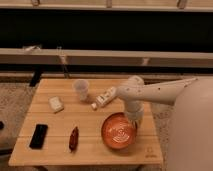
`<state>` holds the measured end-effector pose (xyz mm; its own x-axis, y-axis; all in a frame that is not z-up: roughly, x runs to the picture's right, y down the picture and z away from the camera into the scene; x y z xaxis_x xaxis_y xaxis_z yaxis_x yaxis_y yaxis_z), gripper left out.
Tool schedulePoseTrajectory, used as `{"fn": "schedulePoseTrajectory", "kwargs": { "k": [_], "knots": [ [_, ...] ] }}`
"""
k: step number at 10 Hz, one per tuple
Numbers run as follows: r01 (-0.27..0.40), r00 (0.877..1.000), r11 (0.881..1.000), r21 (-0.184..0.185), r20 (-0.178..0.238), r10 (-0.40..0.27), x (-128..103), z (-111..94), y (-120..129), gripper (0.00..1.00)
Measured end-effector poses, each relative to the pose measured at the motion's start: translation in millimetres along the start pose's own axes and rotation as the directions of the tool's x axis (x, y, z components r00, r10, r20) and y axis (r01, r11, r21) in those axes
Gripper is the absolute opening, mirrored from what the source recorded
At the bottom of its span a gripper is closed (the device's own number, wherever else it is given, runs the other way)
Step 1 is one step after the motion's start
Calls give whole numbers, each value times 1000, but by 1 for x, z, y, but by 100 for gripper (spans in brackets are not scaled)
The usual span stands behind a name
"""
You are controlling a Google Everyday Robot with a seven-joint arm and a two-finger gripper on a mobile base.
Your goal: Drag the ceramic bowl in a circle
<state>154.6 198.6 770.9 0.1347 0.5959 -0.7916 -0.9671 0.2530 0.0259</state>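
The ceramic bowl [119,131] is round, shallow and glossy orange-red, and sits on the wooden table [60,150] near its front right corner. My gripper [134,119] reaches down from the white arm at the right and meets the bowl's far right rim. The arm's wrist hides the point of contact.
A translucent plastic cup [81,89] stands at the table's back middle. A small white bottle [104,97] lies on its side just left of my arm. A white packet [56,104], a black phone [38,136] and a dark red chili-like item [74,138] lie to the left.
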Motion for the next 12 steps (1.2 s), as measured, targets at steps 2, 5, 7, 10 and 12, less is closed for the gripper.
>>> {"fn": "schedulePoseTrajectory", "kwargs": {
  "k": [2,5,7,10,12],
  "knots": [
    [44,998,999,5,40,-45,-8,-8,14,0],
    [94,991,996,6,90,-94,-35,-17,38,0],
    [92,991,996,8,100,-92,-50,-11,31,0],
    [71,991,997,15,112,-72,-80,0,13,0],
    [39,992,999,26,118,-42,-97,3,-3,0]
  ]
}}
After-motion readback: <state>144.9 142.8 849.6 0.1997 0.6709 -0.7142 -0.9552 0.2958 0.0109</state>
